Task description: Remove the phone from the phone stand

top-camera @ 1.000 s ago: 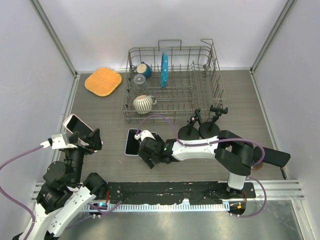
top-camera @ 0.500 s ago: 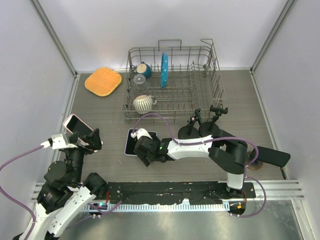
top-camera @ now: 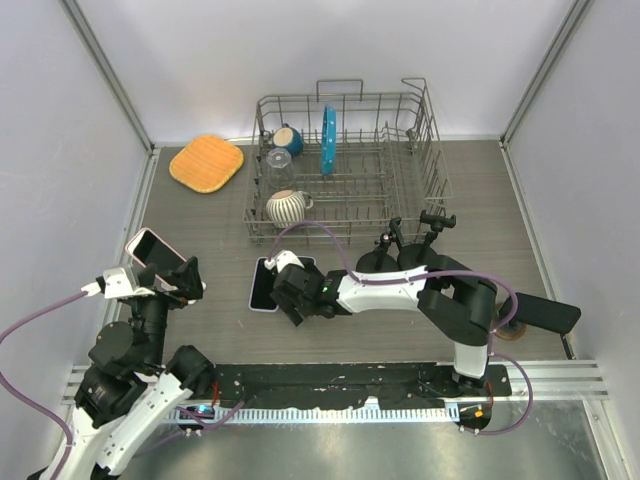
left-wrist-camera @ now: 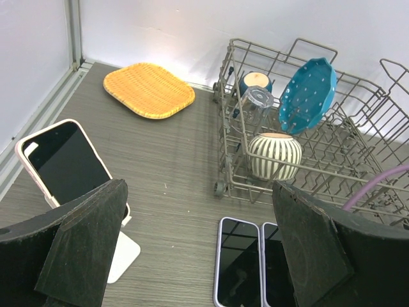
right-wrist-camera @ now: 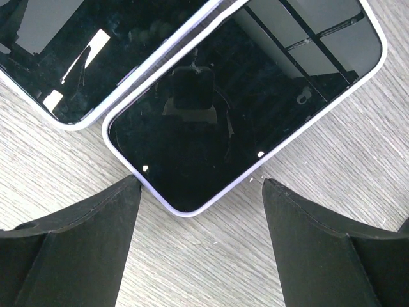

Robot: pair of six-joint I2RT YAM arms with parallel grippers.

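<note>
A phone (top-camera: 150, 248) in a pink case leans on a white phone stand (left-wrist-camera: 125, 253) at the table's left; in the left wrist view the phone (left-wrist-camera: 64, 160) is just beyond my left finger. My left gripper (top-camera: 172, 280) is open beside it, nothing between its fingers (left-wrist-camera: 83, 249). Two other phones (top-camera: 264, 285) lie flat side by side mid-table. My right gripper (right-wrist-camera: 201, 188) is open low over them. Its fingertips straddle the rounded end of the lavender-cased phone (right-wrist-camera: 243, 96), and the left fingertip (right-wrist-camera: 131, 188) is close to that phone's corner.
A wire dish rack (top-camera: 430, 150) at the back holds a blue plate (top-camera: 328, 140), a striped cup (top-camera: 286, 207) and a glass. An orange mat (top-camera: 206, 162) lies back left. Two black stands (top-camera: 400, 260) sit right of the flat phones.
My right gripper has slid a little toward the back of the table over the flat phones, its jaws narrowing slightly. The left arm and the phone on the stand have not moved.
</note>
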